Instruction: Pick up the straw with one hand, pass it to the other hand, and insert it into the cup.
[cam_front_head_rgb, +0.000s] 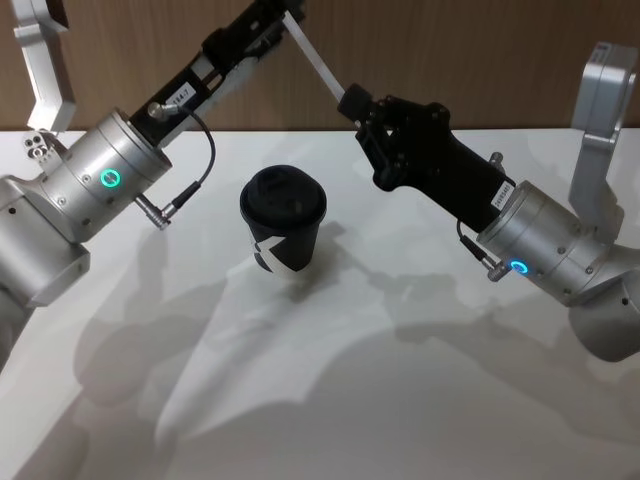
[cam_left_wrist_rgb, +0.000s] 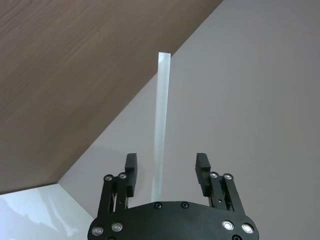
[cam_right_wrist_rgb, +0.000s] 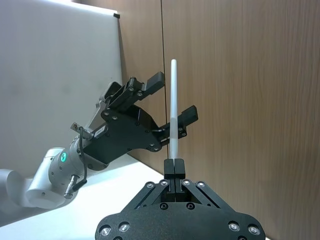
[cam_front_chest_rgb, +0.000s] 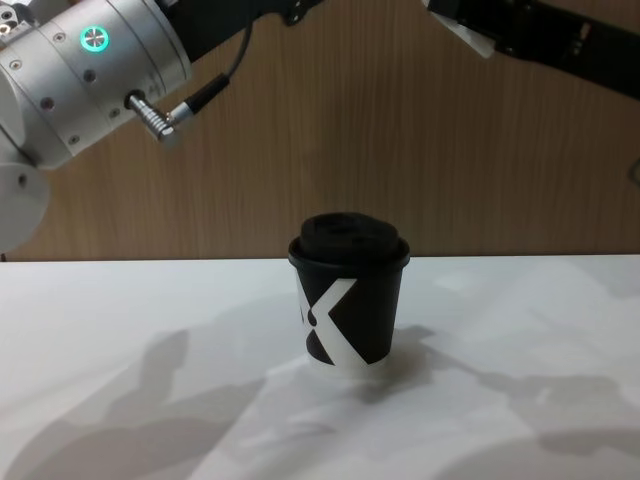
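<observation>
- The straw (cam_front_head_rgb: 318, 62) is held in the air beyond the cup (cam_front_head_rgb: 283, 225). It slants up toward the robot's left in front of the wooden wall (cam_front_chest_rgb: 400, 150).
- In the head view its upper end runs into the picture's top edge, where the left claw's fingers are hard to make out.
- The right claw (cam_right_wrist_rgb: 174, 166) is clamped on the straw's lower end, its fingers pressed together.
- The left claw (cam_left_wrist_rgb: 166, 164) is spread wide. In its own wrist view one finger sits on each side of the straw, with a gap on both sides.
- Both arms are raised and reach inward over the far part of the desk (cam_front_head_rgb: 400, 400).
- The chest view cuts both arms off at its top edge.
- The cup stands upright on the desk with its lid (cam_front_chest_rgb: 348, 240) on, well below both claws.
</observation>
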